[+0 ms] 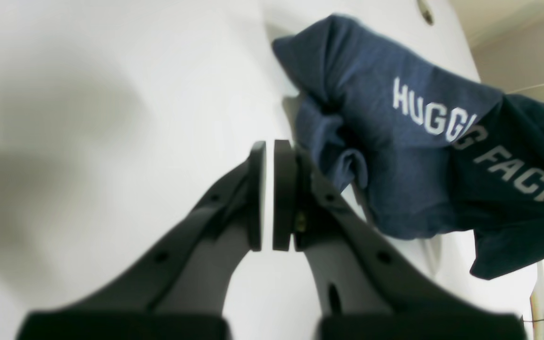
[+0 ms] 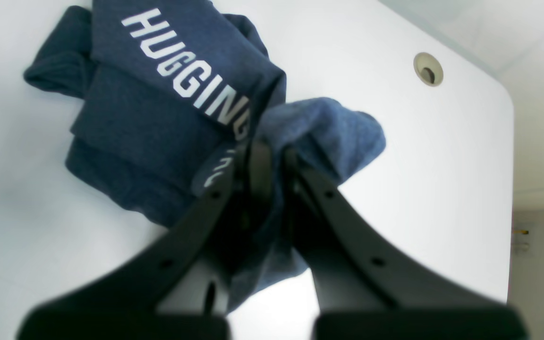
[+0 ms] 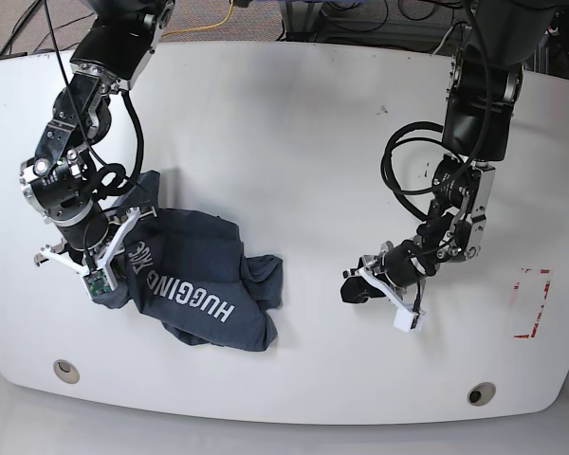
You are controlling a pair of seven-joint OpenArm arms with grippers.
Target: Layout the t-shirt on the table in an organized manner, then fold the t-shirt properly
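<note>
Near the worktop's point(image 3: 360, 379) left edge, the right tool point(image 3: 114, 277) grips the rumpled shirt point(image 3: 204, 275), seemingly mid-spreading; next, its bunched part needs opening out. Toward the right edge, the left tool point(image 3: 351, 275) is closed, empty.

You've got a lab-type setup: two robot arms point(image 3: 446, 218) over a white counter point(image 3: 294, 114), loose cables.
</note>
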